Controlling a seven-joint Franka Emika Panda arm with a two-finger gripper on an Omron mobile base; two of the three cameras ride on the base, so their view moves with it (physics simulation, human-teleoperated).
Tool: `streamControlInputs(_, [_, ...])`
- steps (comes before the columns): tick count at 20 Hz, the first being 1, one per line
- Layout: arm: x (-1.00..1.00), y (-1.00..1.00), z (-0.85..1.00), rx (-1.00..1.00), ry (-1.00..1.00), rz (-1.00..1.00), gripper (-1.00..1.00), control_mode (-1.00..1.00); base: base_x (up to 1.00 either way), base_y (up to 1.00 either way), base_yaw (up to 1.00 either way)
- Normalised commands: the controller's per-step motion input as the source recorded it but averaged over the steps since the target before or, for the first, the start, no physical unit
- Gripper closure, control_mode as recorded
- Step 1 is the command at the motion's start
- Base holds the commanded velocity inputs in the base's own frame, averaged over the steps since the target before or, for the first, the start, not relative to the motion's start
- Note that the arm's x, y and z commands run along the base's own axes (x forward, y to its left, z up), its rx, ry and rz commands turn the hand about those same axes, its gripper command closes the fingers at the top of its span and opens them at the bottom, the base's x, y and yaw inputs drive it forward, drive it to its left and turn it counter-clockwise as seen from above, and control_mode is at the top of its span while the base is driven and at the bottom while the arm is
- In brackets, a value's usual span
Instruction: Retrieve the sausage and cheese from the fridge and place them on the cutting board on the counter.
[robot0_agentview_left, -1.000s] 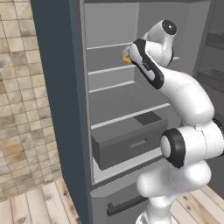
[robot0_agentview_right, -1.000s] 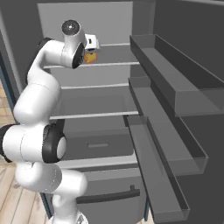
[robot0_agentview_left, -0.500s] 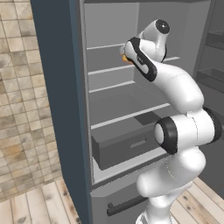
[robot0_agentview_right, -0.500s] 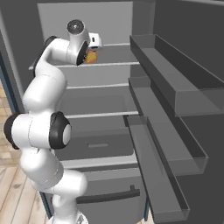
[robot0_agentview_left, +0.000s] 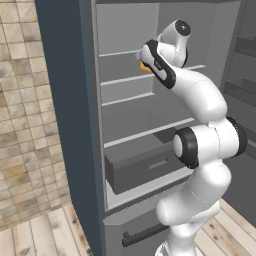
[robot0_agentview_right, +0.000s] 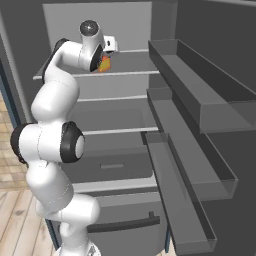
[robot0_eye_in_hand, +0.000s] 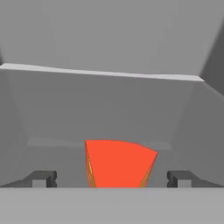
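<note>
On the fridge (robot0_agentview_right: 200, 30) shelf, my gripper (robot0_eye_in_hand: 111, 178) stands wide around the cheese (robot0_eye_in_hand: 118, 163); closing off-centre could squeeze the wedge sideways.

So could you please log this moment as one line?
phase: reaching for cheese | gripper: open, fingertips either side, not gripping | location: fridge upper shelf

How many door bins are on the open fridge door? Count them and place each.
3, stacked on the door: top bin, middle bin, bottom bin. More could sit above the frame.
</note>
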Motion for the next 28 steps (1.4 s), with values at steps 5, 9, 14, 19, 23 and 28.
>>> streamControlInputs(5, [0.0, 0.0, 0.0, 0.0, 0.0, 0.0, -1.0, -1.0, 0.0, 0.0, 0.0])
streamControlInputs(9, [-0.01, 0.0, -0.09, 0.0, 0.0, -0.01, -1.0, -1.0, 0.0, 0.0, 0.0])
streamControlInputs(14, [0.0, 0.0, -0.23, 0.0, 0.0, -0.02, -1.0, -1.0, 0.0, 0.0, 0.0])
streamControlInputs(19, [0.13, 0.0, -0.18, 0.0, 0.0, -0.01, -1.0, -1.0, 0.0, 0.0, 0.0])
streamControlInputs(23, [0.2, 0.0, 0.0, 0.0, 0.0, 0.0, -1.0, -1.0, 0.0, 0.0, 0.0])
streamControlInputs(28, [-0.01, 0.0, -0.08, 0.0, 0.0, -0.02, -1.0, -1.0, 0.0, 0.0, 0.0])
